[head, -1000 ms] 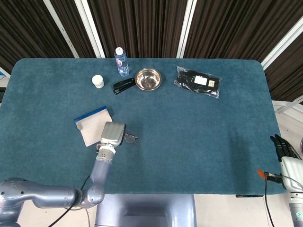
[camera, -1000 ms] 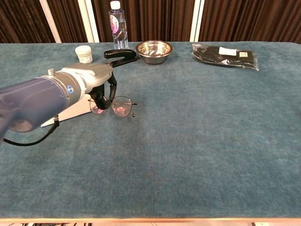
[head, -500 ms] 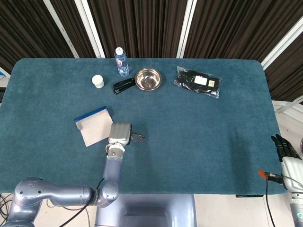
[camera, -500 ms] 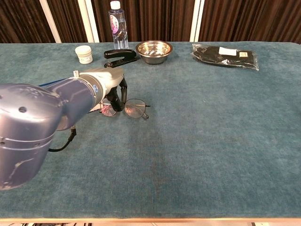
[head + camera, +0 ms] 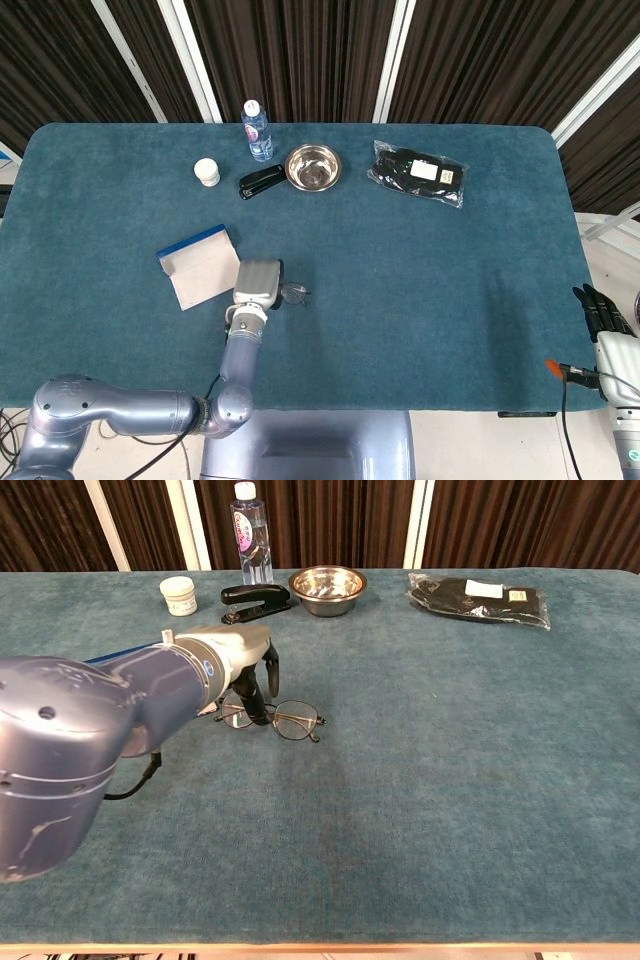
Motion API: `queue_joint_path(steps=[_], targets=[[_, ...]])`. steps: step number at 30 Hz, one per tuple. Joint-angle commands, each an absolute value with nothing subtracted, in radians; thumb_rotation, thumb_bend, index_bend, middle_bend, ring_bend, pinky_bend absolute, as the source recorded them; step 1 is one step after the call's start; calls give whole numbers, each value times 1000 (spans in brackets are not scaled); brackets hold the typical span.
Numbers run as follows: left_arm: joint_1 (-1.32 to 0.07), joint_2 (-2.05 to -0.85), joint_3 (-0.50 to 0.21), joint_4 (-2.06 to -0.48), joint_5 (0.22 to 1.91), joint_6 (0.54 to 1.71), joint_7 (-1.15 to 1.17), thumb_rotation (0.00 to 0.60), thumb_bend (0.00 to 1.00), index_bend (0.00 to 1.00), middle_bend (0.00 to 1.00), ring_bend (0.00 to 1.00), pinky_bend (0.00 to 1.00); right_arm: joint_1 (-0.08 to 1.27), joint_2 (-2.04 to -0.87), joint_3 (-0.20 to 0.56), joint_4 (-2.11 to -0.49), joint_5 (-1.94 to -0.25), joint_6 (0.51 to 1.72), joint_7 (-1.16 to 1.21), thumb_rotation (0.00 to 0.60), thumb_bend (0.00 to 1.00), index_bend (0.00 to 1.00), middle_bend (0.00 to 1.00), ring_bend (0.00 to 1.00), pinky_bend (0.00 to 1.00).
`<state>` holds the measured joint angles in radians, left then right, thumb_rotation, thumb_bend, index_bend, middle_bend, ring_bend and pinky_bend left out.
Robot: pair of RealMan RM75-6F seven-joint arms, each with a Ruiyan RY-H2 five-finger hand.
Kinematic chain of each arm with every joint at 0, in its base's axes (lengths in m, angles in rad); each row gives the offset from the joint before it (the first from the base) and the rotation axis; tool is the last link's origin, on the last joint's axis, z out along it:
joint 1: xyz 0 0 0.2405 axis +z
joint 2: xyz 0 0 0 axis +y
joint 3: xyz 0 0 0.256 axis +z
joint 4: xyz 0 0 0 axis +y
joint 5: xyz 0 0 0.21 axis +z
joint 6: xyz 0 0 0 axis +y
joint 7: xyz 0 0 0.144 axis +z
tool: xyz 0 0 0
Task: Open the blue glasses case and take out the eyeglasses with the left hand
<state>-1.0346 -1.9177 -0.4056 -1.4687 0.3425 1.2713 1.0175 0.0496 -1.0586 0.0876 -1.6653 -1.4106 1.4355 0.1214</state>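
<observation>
The left hand (image 5: 245, 665) is letting go of the glasses (image 5: 280, 720) at the bridge, its dark fingers (image 5: 258, 695) curled down over the frame. Over the last second it has carried them rightward and toward the robot, away from the case (image 5: 200, 266), and in the chest view the glasses now sit lower than half a second ago, flat on the tabletop (image 5: 450, 760). The case lies open and flat just to the left of the hand, its blue edge showing at the far side. By this reading the glasses are already out and set down, and only drawing the hand away remains. The right hand (image 5: 600, 312) hangs idle off the tabletop's right edge, fingers extended, holding nothing.
</observation>
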Motion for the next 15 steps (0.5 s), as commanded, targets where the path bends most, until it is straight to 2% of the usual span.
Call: queue_joint_path(steps=[1,5,8,12,15], targets=[[-1025,-1900,-392,-1487,370,1273,1004,600,206,363,1000,974,989,49,-1059,87,-1665,-1411,1437,121,600,188,0,0,0,237],[-1008,-1866,-380,-1529,409,1279,982,600,184,351,1000,959,985,49,-1060,87,-1665,-1411,1438,119,600,187,0,0,0,238],[-982,-1818,-352,-1588,473,1289,955,600,184,350,973,896,932,48,-1060,87,-1664,-1412,1440,116,600,188,0,0,0,237],[-925,-1720,-273,-1696,619,1324,911,600,184,326,753,689,751,47,-1063,88,-1662,-1414,1444,114,600,188,0,0,0,238],[-858,-1619,-177,-1788,770,1363,862,600,183,230,543,511,579,47,-1064,88,-1661,-1414,1446,108,600,187,0,0,0,238]])
